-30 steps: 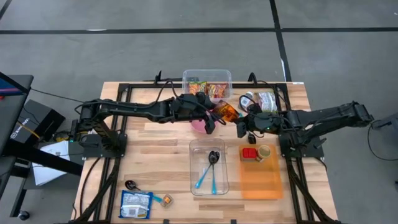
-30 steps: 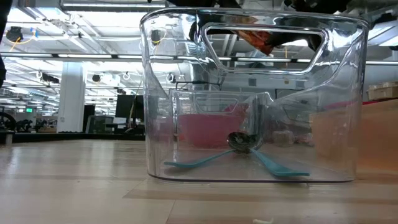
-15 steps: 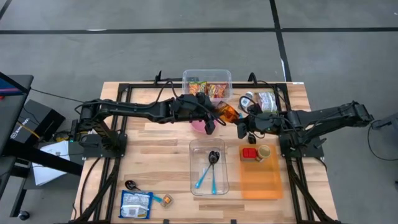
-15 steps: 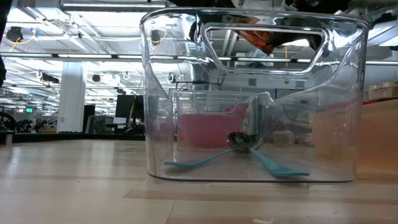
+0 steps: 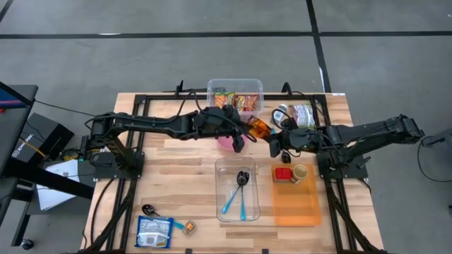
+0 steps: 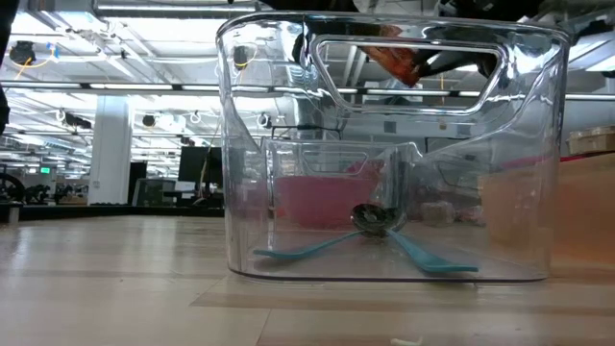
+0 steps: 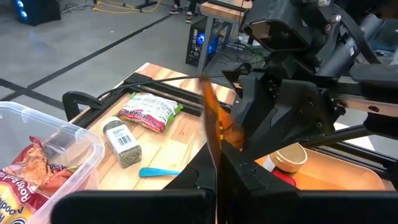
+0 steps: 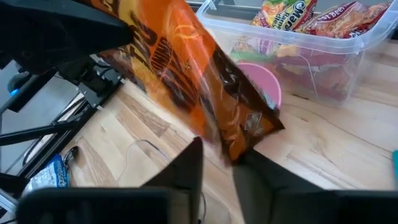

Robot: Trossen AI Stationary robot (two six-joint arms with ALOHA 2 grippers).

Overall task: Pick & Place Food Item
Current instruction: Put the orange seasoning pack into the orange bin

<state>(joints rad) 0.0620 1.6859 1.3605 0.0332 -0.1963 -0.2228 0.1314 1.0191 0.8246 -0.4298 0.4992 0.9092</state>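
An orange snack bag [image 5: 258, 127] hangs in the air above the table's middle, between my two grippers. My left gripper [image 5: 245, 125] reaches in from the left and is shut on it. My right gripper [image 8: 219, 163] comes from the right. Its fingers are open and stand on either side of the bag's lower corner [image 8: 239, 146]; whether they touch it I cannot tell. In the left wrist view the bag [image 7: 211, 118] shows edge-on. The low view shows it [image 6: 399, 60] high up, behind the clear container. My left gripper pinches the bag's upper end [image 7: 214, 149] between its two fingers, coming nearly level from the table's left. The bag is clear of the table and slants down from this hold [image 8: 127, 34] toward my right gripper.
A pink bowl [image 5: 226, 142] sits below the left gripper. A clear bin of snack packets [image 5: 235, 95] stands at the back. A clear container with spoons [image 5: 237, 189] and an orange tray [image 5: 295, 204] lie nearer. A spice jar [image 5: 281, 113] and a white packet [image 5: 304, 113] are far right.
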